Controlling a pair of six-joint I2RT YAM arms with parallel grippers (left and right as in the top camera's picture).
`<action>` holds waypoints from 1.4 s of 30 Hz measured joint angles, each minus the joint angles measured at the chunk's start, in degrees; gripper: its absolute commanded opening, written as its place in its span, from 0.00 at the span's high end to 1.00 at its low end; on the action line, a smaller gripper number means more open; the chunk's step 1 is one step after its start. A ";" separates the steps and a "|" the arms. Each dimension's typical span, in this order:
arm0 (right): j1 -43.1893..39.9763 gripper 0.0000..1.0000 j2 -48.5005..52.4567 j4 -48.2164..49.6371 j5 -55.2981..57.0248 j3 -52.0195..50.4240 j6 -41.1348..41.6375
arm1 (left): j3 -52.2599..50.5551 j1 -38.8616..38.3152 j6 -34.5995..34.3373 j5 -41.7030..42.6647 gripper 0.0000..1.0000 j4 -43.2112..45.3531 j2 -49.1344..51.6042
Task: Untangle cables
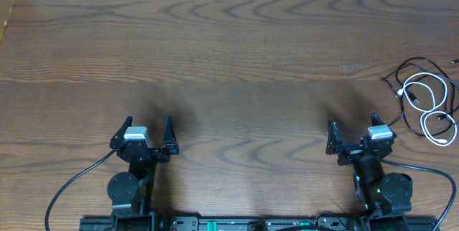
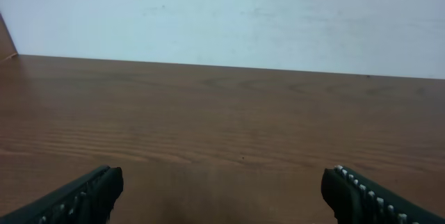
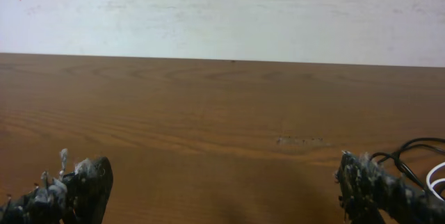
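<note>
The cables lie tangled at the table's far right edge: a thin black cord [image 1: 412, 68] looped around and over a white cord [image 1: 434, 105] in loose coils. In the right wrist view a bit of the black cord [image 3: 417, 146] and white cord [image 3: 438, 175] shows at the right edge. My right gripper [image 1: 351, 132] [image 3: 222, 182] stands open and empty, to the left of and nearer than the cables. My left gripper [image 1: 149, 132] [image 2: 222, 189] stands open and empty over bare wood at the front left, far from the cables.
The wooden table [image 1: 229, 59] ends at a white wall along the back. Thicker black arm cables [image 1: 72, 188] trail from both grippers at the front edge. A faint scuff mark [image 3: 300, 140] shows on the wood ahead of the right gripper.
</note>
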 measured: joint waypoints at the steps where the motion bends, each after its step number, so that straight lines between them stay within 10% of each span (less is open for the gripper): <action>1: 0.00 0.01 0.00 -0.02 -0.02 0.00 -0.02 | 0.00 0.00 0.00 -0.02 0.04 0.00 0.00; 42: 0.00 0.01 0.00 0.00 0.00 0.00 -0.02 | 0.02 -1.57 0.00 -0.17 0.04 -0.04 0.00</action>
